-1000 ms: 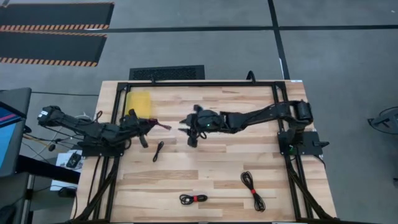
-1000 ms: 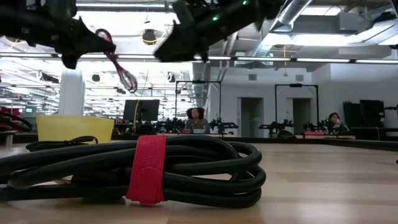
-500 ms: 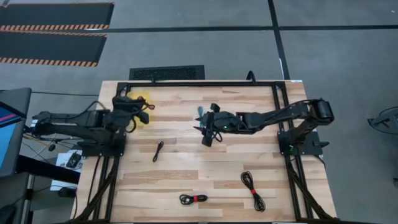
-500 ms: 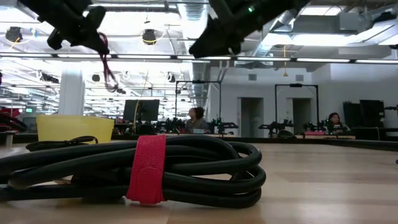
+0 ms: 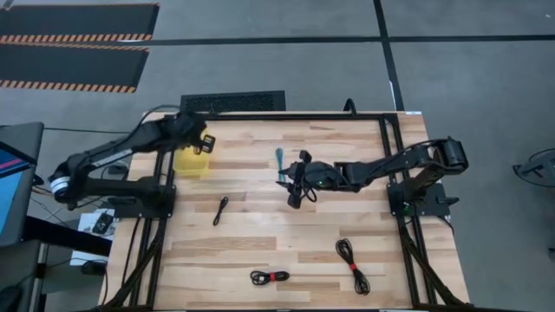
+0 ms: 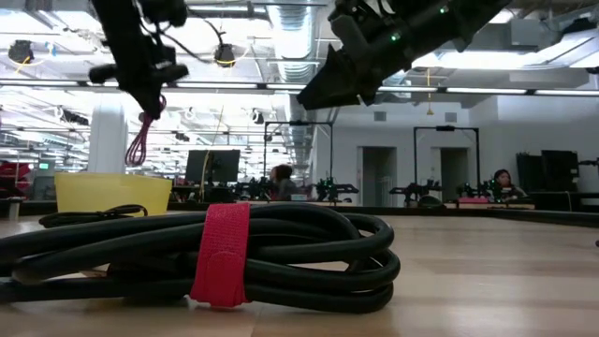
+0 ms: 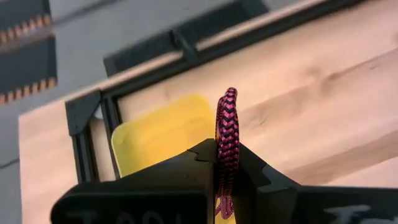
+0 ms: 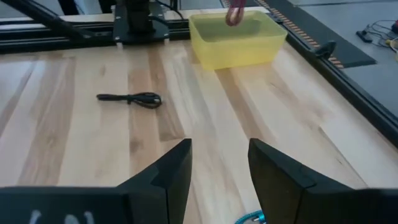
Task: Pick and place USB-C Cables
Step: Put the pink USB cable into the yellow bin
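My left gripper [image 5: 204, 141] is shut on the maroon-red USB-C cable [image 6: 139, 142], which hangs over the yellow bin [image 5: 192, 162] at the table's far left. My right gripper [image 5: 290, 182] stands open above mid-table, pointing toward the left edge. A teal-blue cable [image 5: 279, 159] lies on the wood just on its far side. A plain black cable [image 5: 220, 210] lies flat left of centre. Two black cables with red ties [image 5: 270, 276] [image 5: 352, 264] lie near the front edge. My left gripper pinches the maroon-red cable bundle [image 7: 227, 163] between its two fingers, which come slanting down from above. A looped end [image 7: 227, 109] reaches out past the fingertips. The bundle hangs below the gripper, clear of the yellow bin [image 7: 160, 135] and the table.
A black frame [image 5: 277, 116] runs round the table's far edge and sides. The tied black cable [image 6: 220, 253] fills the low view's foreground. Bare wood lies between my right gripper [image 8: 217, 171] and the black cable [image 8: 130, 98]. People sit in the room beyond.
My left gripper has swung toward the table's far edge, tipping to point down, carrying the maroon-red cable from beside the bin to above it; the cable now hangs down. My right gripper has drawn back toward the table's right edge, staying open.
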`<action>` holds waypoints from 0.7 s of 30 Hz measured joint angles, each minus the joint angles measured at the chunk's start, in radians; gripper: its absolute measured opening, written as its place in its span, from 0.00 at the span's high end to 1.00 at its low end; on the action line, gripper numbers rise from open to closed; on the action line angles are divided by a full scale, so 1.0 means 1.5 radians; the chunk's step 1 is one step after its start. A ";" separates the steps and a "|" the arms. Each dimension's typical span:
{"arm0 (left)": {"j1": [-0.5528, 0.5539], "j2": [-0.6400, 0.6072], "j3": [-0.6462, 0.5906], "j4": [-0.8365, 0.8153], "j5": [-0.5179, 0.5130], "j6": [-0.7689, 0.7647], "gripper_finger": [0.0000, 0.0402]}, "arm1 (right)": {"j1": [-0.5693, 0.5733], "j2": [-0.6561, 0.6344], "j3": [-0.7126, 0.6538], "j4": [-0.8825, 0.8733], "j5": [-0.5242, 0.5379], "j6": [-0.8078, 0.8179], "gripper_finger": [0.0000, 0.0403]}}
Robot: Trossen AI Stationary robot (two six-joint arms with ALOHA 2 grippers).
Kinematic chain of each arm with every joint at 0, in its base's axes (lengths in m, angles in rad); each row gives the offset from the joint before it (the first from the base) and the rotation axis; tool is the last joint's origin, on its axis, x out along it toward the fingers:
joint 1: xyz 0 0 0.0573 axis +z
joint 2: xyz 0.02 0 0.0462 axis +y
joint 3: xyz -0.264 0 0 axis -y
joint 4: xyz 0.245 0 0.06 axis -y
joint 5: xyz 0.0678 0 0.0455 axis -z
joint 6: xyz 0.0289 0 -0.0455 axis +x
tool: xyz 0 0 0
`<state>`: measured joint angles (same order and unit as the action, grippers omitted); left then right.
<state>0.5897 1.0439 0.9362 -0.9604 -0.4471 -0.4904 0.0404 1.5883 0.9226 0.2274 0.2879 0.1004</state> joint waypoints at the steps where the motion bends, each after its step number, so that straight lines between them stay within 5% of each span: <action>1: 0.026 0.015 0.003 0.000 0.026 0.018 1.00 | 0.000 0.000 0.000 -0.002 0.000 0.000 0.55; 9: 0.197 0.142 0.006 -0.054 0.222 0.087 0.99 | -0.001 0.000 0.000 -0.011 -0.001 -0.003 0.56; 21: 0.243 0.301 0.006 -0.064 0.178 0.105 0.98 | -0.001 0.000 0.000 -0.021 -0.015 -0.004 0.56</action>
<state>0.9546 1.4960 0.9459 -1.0562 -0.1807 -0.3322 0.0387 1.5883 0.9226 0.1954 0.2647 0.0937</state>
